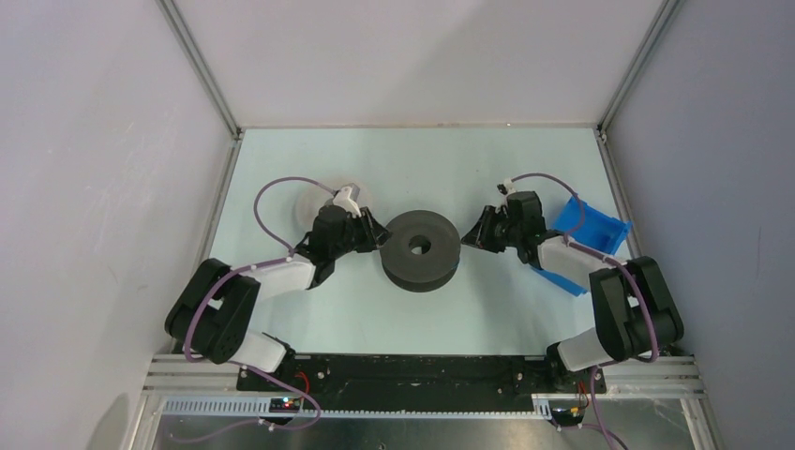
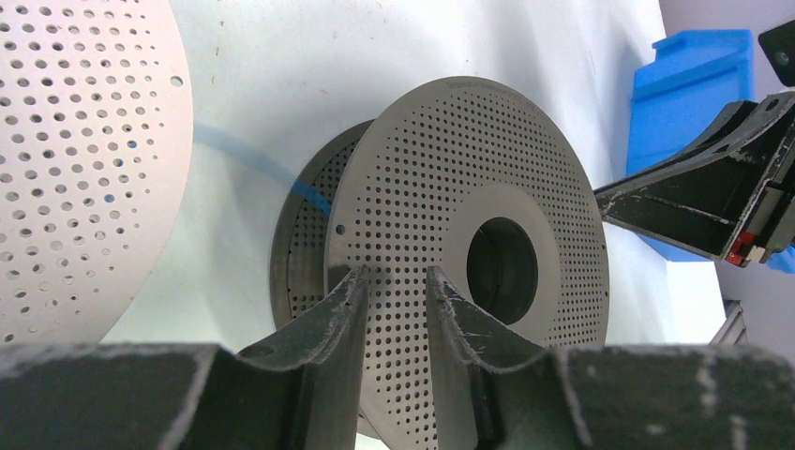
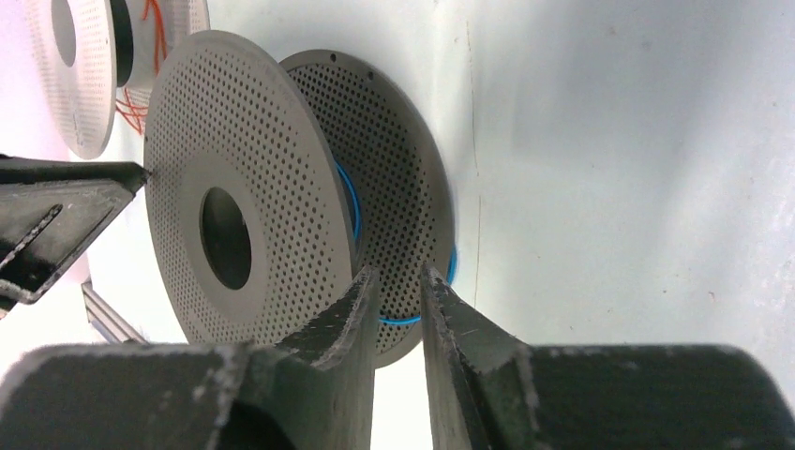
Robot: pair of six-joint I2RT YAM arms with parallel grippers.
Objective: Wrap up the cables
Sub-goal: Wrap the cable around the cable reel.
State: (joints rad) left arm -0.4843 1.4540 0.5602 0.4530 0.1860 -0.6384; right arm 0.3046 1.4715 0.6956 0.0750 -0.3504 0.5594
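Observation:
A dark grey perforated spool lies flat in the middle of the table. The thin blue cable is wound round its core, and a loose stretch runs off over the table. The reddish cable hangs on a white spool at the far left. My left gripper is at the grey spool's left rim, jaws apart over the upper flange, gripping nothing. My right gripper is at the right rim, jaws slightly apart. A loop of blue cable crosses just beyond its tips, at the lower flange.
The white perforated spool stands just behind my left arm, close to the wrist. A blue plastic bin sits at the right, under my right forearm. Aluminium frame posts and white walls close in the table on three sides.

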